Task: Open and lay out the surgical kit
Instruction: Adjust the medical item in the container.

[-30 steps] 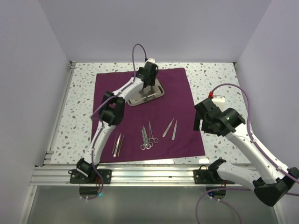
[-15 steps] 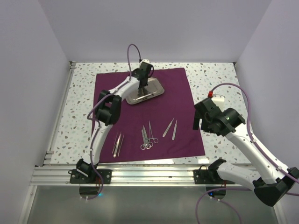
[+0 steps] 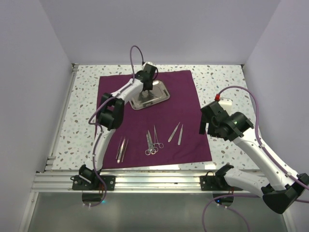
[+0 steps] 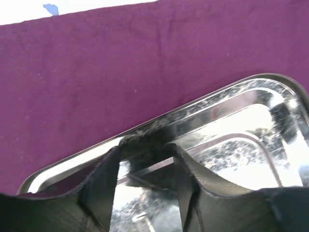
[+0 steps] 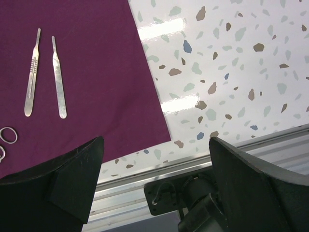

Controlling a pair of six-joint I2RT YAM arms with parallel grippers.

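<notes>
Steel tray (image 3: 161, 92) shiny on maroon cloth (image 3: 188, 111); left jaws narrow, right jaws wide.

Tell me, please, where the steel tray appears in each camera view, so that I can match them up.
Top external: the steel tray lies above the picture's centre, on the far part of the cloth.
Left wrist: it fills the lower right, with its rim running diagonally.
Right wrist: not in it.
Shared landmark: the purple cloth shows in all three views.
</notes>
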